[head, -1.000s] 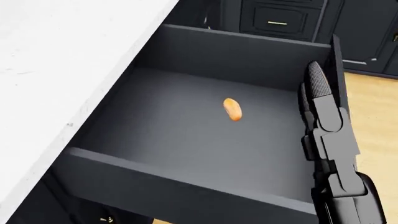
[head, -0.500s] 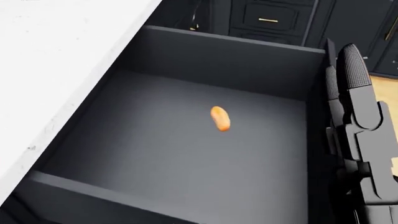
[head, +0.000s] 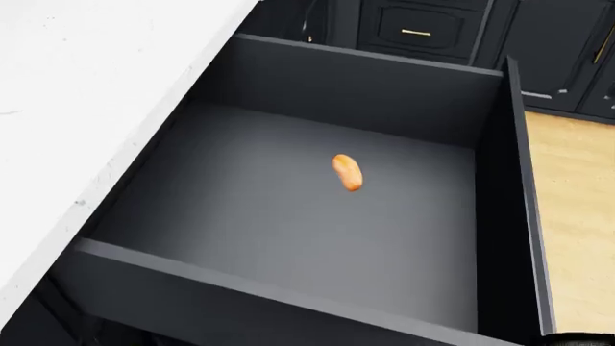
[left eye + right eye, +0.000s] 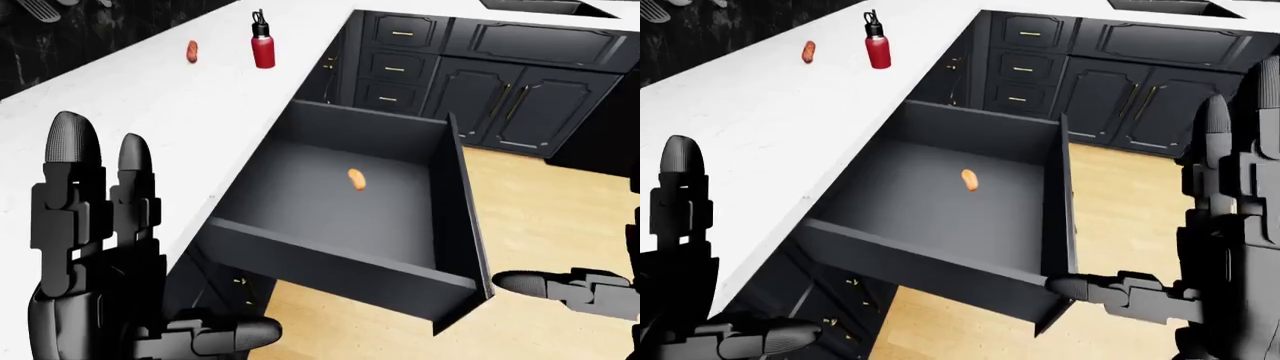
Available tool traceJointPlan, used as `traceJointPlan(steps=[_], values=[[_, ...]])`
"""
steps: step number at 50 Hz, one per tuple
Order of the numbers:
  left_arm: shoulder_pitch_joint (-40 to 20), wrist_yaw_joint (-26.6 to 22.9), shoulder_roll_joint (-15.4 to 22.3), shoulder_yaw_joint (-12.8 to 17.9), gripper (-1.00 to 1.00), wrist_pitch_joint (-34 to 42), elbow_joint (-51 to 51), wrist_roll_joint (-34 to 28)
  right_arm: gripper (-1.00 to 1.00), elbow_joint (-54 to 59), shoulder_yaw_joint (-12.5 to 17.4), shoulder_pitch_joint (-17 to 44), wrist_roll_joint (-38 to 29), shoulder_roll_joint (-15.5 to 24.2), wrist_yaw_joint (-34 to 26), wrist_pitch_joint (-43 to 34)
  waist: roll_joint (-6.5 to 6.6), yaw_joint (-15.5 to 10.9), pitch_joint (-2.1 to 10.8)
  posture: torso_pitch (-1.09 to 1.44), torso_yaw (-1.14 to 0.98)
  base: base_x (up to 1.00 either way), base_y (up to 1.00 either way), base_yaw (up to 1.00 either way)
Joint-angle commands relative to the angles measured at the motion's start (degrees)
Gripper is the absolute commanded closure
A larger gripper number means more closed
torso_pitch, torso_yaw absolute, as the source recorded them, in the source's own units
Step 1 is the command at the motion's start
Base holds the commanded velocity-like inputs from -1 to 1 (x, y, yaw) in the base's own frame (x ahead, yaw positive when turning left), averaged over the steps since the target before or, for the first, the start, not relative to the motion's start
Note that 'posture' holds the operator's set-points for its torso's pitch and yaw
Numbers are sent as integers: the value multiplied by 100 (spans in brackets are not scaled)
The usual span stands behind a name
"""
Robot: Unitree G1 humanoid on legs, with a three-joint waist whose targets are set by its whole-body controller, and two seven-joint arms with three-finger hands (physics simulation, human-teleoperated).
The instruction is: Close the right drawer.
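**Right hand gone from the head view, drawer wide open**

Half a second ago my right hand filled the right edge of the head view beside the drawer's front panel; now it has dropped out of that view, and the picture has shifted a little, so the camera moved too.

The white countertop (image 4: 190, 112) runs along the left of the eye views. Under it the right drawer (image 4: 340, 259) stands pulled far out over the wooden floor (image 4: 540, 217). Dark cabinets (image 4: 480, 82) line the top of the view.

My left hand (image 4: 95, 255) is raised at the lower left of the left-eye view, fingers straight up and thumb out sideways, gripping nothing. My right hand (image 4: 1215, 247) is likewise spread, its thumb (image 4: 1110, 289) reaching to the drawer's front panel near the lower corner; I cannot tell if it touches.

A red bottle (image 4: 263, 43) stands upright on the countertop, with a small orange item (image 4: 191, 50) near it. Another small orange piece (image 3: 347, 171) lies in the middle of the drawer floor.
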State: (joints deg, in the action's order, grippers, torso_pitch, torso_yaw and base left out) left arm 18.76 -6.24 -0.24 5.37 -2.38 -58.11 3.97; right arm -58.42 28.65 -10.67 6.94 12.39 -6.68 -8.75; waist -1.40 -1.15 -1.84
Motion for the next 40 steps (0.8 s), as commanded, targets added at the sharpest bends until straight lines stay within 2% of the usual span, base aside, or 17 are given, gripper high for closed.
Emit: traceJointPlan(steps=[1,6,8,9,10,11,12,13,14,15,18,24,26,29,34,37,40], values=[[-38,22,17,-9,-100,-119,-189,6,-100,-156,304,6,362,210,197,34,-10,-1,32,0,0,0,0,0],[-35,26,22,-22,-100,-121,-189,-6,-100,-157,1091,-60,818,385,141,-129,-30,2,15,0,0,0,0,0],[-32,24,21,-9,-100,-126,-189,3,-100,-157,1592,35,927,330,-170,-313,-33,11,12,0,0,0,0,0],[-29,26,24,-15,-100,-128,-189,-1,-100,-158,1982,133,1015,273,-375,-471,-33,15,12,0,0,0,0,0],[-29,29,28,-21,-100,-125,-189,-3,-100,-158,2144,229,1017,206,-532,-552,-33,19,12,0,0,0,0,0],[-29,35,32,-28,-100,-125,-189,-12,-100,-139,2511,347,1064,132,-738,-695,-33,20,5,0,0,0,0,0],[-24,38,35,-32,-100,-127,-189,-12,-100,-96,2655,436,1040,80,-878,-737,-31,24,3,0,0,0,0,0],[-20,43,44,-30,-100,-133,-189,-7,-100,287,2992,443,1082,53,-1035,-570,-31,26,-4,0,0,0,0,0],[-21,48,49,-26,-100,-132,-189,-6,-100,390,3094,453,1114,35,-1098,-501,-27,36,-12,0,0,0,0,0],[-20,49,52,-20,-100,-135,-189,3,-100,635,3334,420,1190,34,-1160,-342,-27,39,-14,0,0,0,0,0],[-6,33,43,-8,-100,-151,-189,9,-100,1240,3725,307,1313,80,-1294,38,-30,51,-6,0,0,0,0,0],[-17,6,15,4,-100,-145,-189,-8,-100,2806,3912,92,1185,54,-1503,1171,3,81,7,0,0,0,0,0],[-31,13,18,16,-100,-138,-189,-3,-100,3350,3843,48,1145,63,-1490,1479,15,88,14,0,0,0,0,0],[-29,13,15,-2,-100,-146,-189,-31,-100,4553,3402,101,902,74,-1366,2217,27,104,24,0,0,0,0,0],[-37,16,17,5,-100,-145,-189,-34,-100,6926,2398,279,510,357,-884,3675,29,148,71,0,0,0,0,0],[-51,12,9,3,-100,-129,-189,-44,-100,8634,1859,493,623,775,-651,4677,40,151,88,0,0,0,0,0],[-44,20,13,-11,-100,-134,-189,-48,-100,10298,1177,898,703,1183,-396,5568,55,139,104,0,0,0,0,0]])
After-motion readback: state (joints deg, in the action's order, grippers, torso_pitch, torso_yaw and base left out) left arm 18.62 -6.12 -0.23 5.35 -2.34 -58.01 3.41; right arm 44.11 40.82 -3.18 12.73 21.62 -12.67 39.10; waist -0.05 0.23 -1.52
